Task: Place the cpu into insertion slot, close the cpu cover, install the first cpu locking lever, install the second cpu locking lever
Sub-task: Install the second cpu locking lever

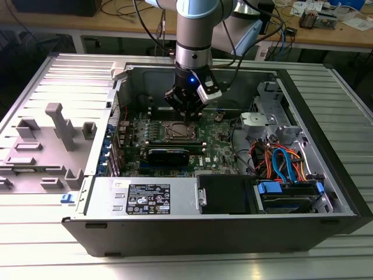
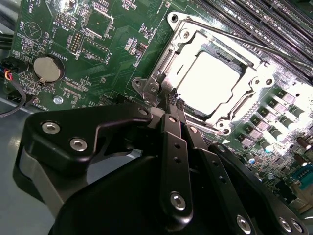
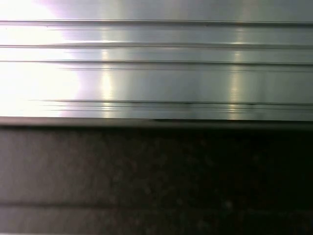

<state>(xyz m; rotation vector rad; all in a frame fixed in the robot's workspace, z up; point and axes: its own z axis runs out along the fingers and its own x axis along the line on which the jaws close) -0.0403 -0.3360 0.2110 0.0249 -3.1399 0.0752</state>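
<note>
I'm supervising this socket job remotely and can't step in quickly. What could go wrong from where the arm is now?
1. The end effector sits right at the cpu cover edge; a slip could scrape the cpu.
2. Capacitors and memory slots crowd the insertion slot, so a sideways move might strike them.

White label (image 1: pixel 149 199) on the metal cover plate (image 1: pixel 105 195) inside the PC case: dense print and marks, too small to read. Motherboard (image 2: pixel 68 63) silkscreen in second wrist view: illegible too.
</note>
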